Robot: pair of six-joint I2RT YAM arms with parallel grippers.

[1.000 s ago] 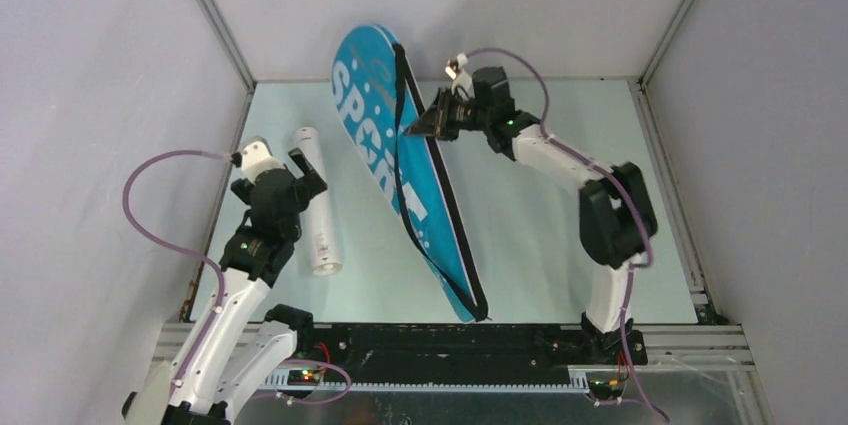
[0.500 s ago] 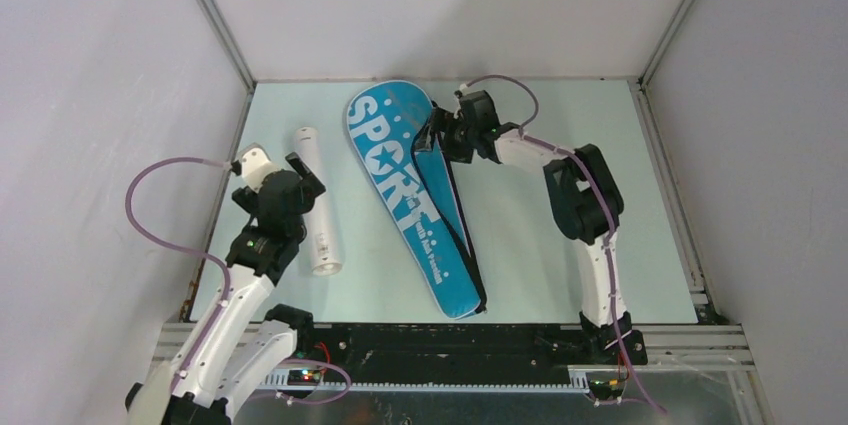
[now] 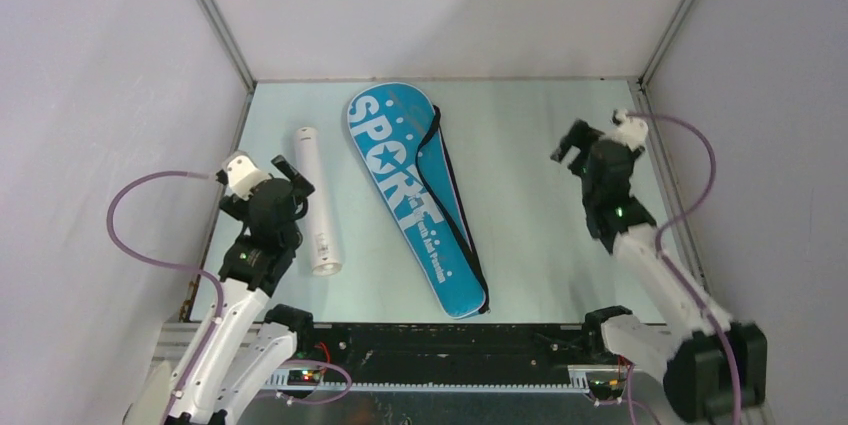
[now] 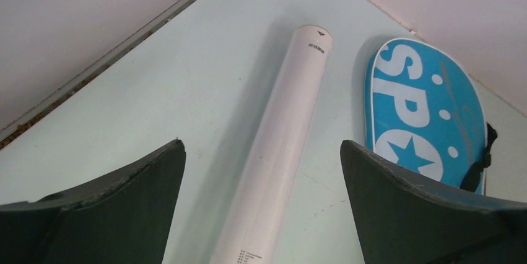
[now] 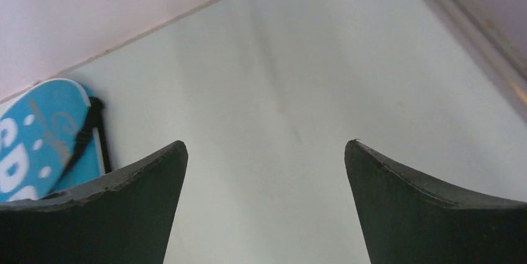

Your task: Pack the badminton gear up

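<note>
The blue racket-shaped "SPORT" bag [image 3: 415, 195] lies flat along the middle of the table, with its black strap [image 3: 452, 205] down its right side. A long white tube [image 3: 314, 203] lies to its left, roughly parallel to it. My left gripper [image 3: 292, 174] hovers open just left of the tube's middle. In the left wrist view the tube [image 4: 287, 133] runs between the fingers without touching them, and the bag's head [image 4: 429, 109] is at the right. My right gripper [image 3: 568, 143] stands open and empty over bare table, well right of the bag. The right wrist view catches only the bag's edge [image 5: 43, 143].
Grey walls close in the pale green table [image 3: 530, 215] at the back and on both sides. Metal frame rails [image 3: 668, 185] run along the table's edges. The arm bases sit on a black rail [image 3: 450, 345] at the near edge.
My right gripper opened and let go of the bag, which went from being held up at its far end to lying flat. The right arm then swung back to the right. The left arm drew back slightly.
</note>
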